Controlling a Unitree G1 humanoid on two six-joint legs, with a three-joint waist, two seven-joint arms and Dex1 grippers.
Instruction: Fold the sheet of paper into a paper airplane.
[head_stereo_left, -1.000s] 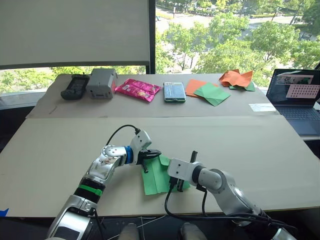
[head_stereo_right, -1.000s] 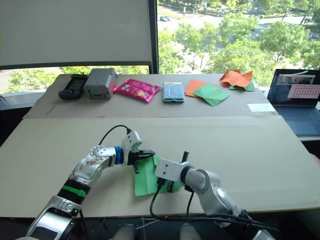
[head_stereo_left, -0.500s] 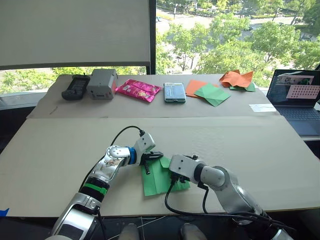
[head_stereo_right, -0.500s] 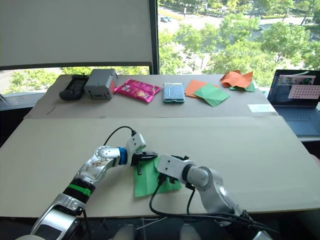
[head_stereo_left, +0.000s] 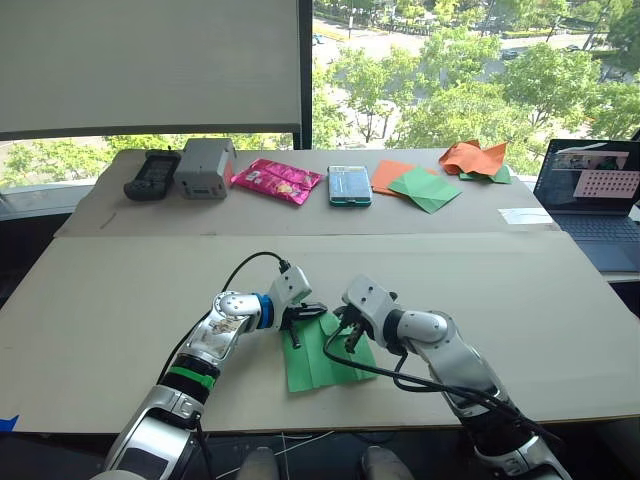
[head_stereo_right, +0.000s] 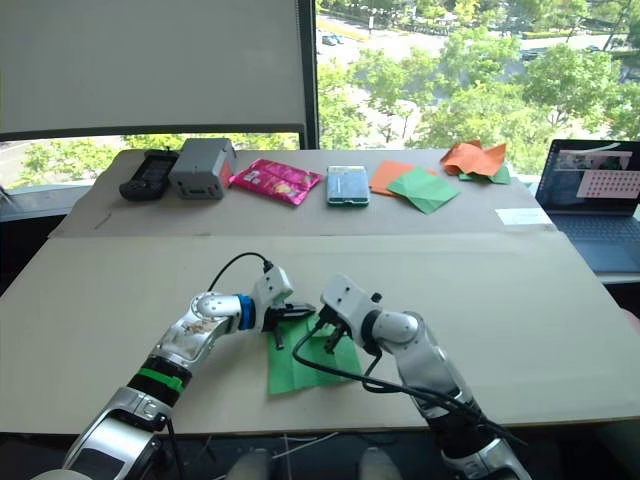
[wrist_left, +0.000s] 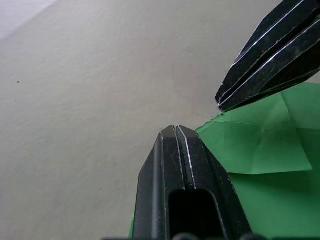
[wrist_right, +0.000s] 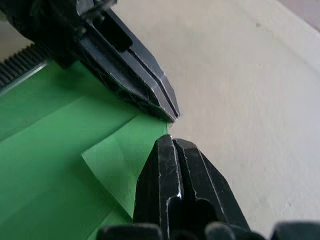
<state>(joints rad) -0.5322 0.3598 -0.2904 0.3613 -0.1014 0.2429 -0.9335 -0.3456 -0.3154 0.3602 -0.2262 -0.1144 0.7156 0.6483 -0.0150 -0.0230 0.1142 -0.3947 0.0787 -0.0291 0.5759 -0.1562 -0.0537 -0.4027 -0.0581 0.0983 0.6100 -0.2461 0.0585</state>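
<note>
The green sheet of paper (head_stereo_left: 305, 370) lies flat on the near table, creased lengthwise, with a small flap (wrist_right: 117, 162) folded down at its far corner. My left gripper (head_stereo_left: 315, 311) comes in from the left, shut, its tip at that far corner. My right gripper (head_stereo_left: 338, 322) reaches in from the right, also shut, with its tip (wrist_right: 170, 141) on the flap's edge. The two tips almost touch, as the left wrist view shows with the left gripper (wrist_left: 175, 129) and the right gripper (wrist_left: 221, 104). Neither holds paper between its fingers.
On the far table stand a black device (head_stereo_left: 150, 173), a grey box (head_stereo_left: 204, 166), a pink packet (head_stereo_left: 277, 180), a small box (head_stereo_left: 349, 184), flat orange and green sheets (head_stereo_left: 415, 185) and crumpled orange paper (head_stereo_left: 475, 156). A laptop (head_stereo_left: 590, 190) sits at the right.
My right gripper has swung from the sheet's right side up to its far corner, its wrist now raised. The left gripper has edged slightly right. The sheet lies where it was.
</note>
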